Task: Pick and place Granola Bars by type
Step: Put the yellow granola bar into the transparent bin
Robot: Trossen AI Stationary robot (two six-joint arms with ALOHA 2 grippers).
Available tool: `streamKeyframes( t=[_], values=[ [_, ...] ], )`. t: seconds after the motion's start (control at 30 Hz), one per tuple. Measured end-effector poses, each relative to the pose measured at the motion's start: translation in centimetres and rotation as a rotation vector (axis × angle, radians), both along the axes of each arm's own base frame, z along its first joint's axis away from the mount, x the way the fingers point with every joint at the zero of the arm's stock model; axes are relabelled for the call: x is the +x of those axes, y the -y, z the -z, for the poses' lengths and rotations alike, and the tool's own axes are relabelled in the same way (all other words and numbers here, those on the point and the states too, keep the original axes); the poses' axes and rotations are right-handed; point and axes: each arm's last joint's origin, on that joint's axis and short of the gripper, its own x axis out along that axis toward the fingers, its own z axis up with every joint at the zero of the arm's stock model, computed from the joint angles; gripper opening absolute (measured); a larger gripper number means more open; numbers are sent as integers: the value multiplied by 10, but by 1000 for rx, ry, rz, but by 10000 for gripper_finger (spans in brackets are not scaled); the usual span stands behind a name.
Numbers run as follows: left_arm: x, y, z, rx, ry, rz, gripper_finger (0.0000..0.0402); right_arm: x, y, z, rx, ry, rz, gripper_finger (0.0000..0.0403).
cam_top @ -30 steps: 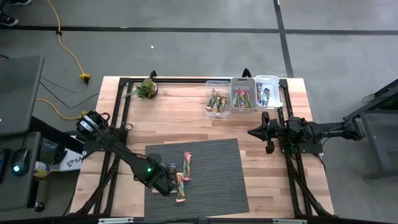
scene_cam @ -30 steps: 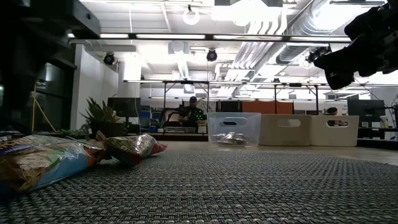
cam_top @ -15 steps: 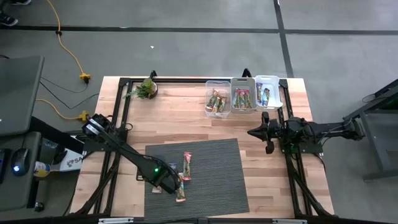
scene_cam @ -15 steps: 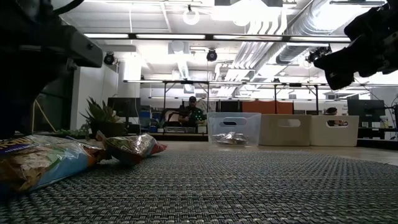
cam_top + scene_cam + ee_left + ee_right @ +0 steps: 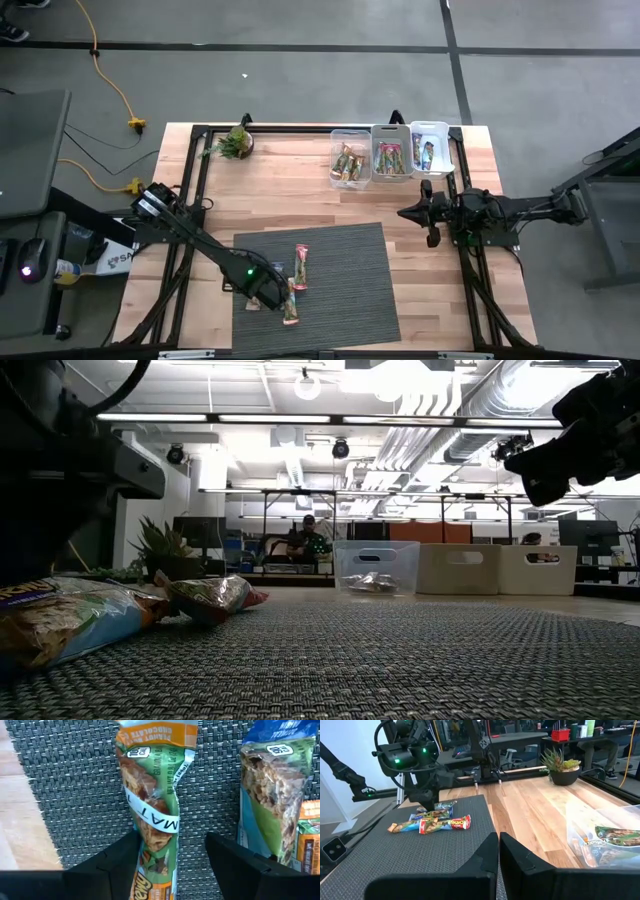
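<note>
Left tool [image 5: 172,865] sits low over the mat [image 5: 350,280], fingers spread either side of the orange bar [image 5: 155,815], nothing gripped yet. I'd keep it centred, drop flat, then squeeze mid-wrapper. The right tool [image 5: 498,851] waits clenched near the bins [image 5: 390,150].

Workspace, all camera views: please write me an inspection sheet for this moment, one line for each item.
Surface: light wooden table with a dark grey woven mat.
Job's things: shiny wrapped granola bars on the mat; more sorted in three plastic bins at the far edge.
Clutter: small green potted plant in the far left corner.
Grippers: left hand low over the mat, fingers open on either side of an orange-and-green bar, not closed on it; right hand shut, empty, waiting above bare wood near the bins.
Cables: yellow cord on the floor.
Surroundings: seated person far behind.
</note>
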Motion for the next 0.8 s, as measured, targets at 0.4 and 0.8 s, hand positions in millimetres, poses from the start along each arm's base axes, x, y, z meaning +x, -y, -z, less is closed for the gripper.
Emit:
streamKeyframes(
  t=[0.4, 0.8],
  values=[
    [-1, 0, 0, -9, -12, 7, 205, 0, 0, 0, 0, 0, 0, 0],
    [-2, 0, 0, -19, -27, 8, 105, 0, 0, 0, 0, 0, 0, 0]
  ],
)
